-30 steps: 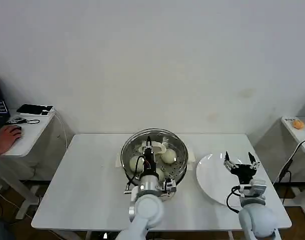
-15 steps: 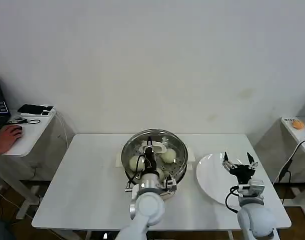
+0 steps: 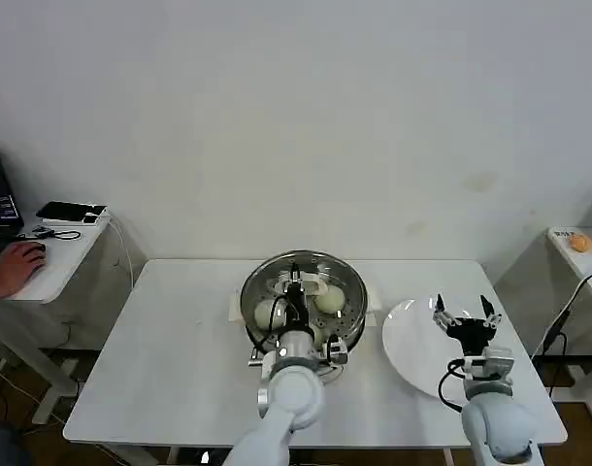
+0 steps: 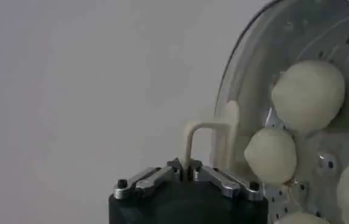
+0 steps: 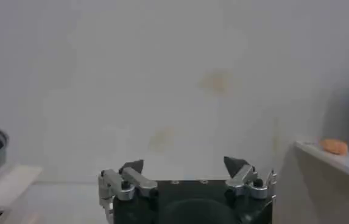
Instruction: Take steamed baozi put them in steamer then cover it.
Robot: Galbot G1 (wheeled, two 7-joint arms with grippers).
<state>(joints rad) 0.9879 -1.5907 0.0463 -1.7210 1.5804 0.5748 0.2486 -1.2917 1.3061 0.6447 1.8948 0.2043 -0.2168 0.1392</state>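
The lid (image 3: 301, 291) is held by its handle (image 4: 207, 137) in the closed left gripper (image 3: 296, 287), tilted over the steamer (image 3: 249, 316) with the buns (image 4: 308, 94) inside. If released askew, the lid could be left off the rim. The right gripper (image 3: 463, 313) is kept open over the plate (image 3: 403, 340).

My arms end in glossy white rounded shells, each capped by a silver metal collar with black cables looping beside it. My left end effector (image 3: 293, 291) is black with thin dark fingers on silver screwed links. My right end effector (image 3: 463, 313) is black too, with pointed black fingertips on matching silver links.
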